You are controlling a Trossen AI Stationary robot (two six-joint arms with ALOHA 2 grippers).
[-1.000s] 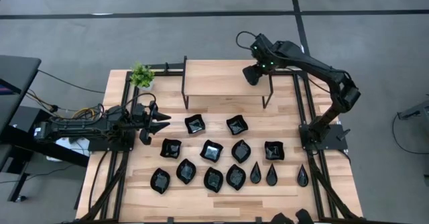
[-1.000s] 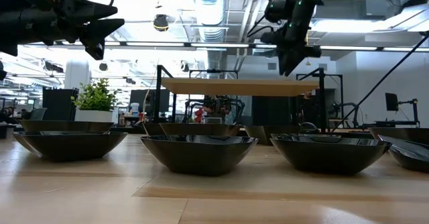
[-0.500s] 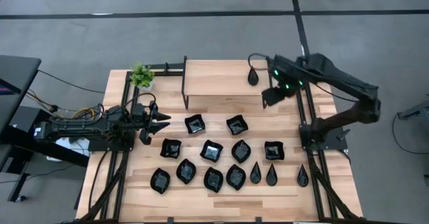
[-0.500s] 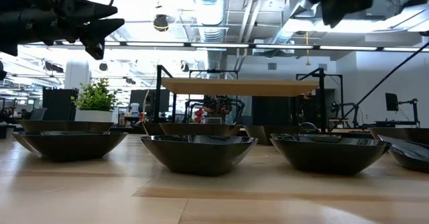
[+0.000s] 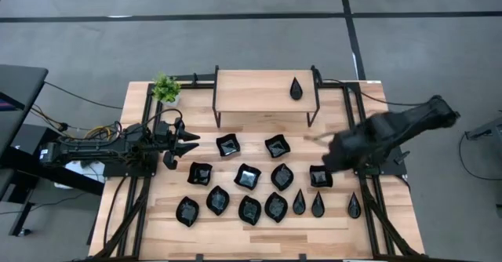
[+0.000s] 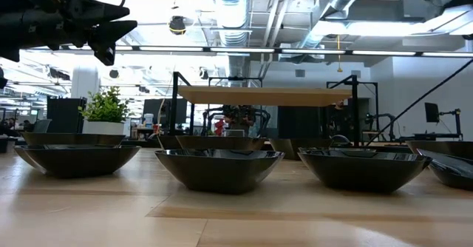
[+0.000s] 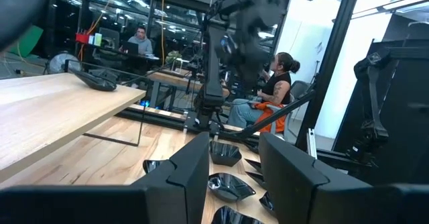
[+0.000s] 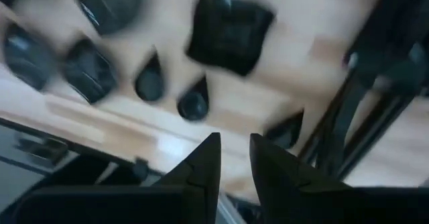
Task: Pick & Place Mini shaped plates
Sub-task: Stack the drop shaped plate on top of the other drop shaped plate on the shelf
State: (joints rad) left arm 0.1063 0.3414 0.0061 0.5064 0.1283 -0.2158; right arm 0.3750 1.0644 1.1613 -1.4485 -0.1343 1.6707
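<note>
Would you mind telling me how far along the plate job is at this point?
Done: one teardrop plate lies on the raised wooden shelf. In hand: nothing; the right hand is empty, fingers apart, above the table's right side near the wavy-edged square plate. The left hand waits open at the left edge. Left: about a dozen plates lie on the table.
</note>
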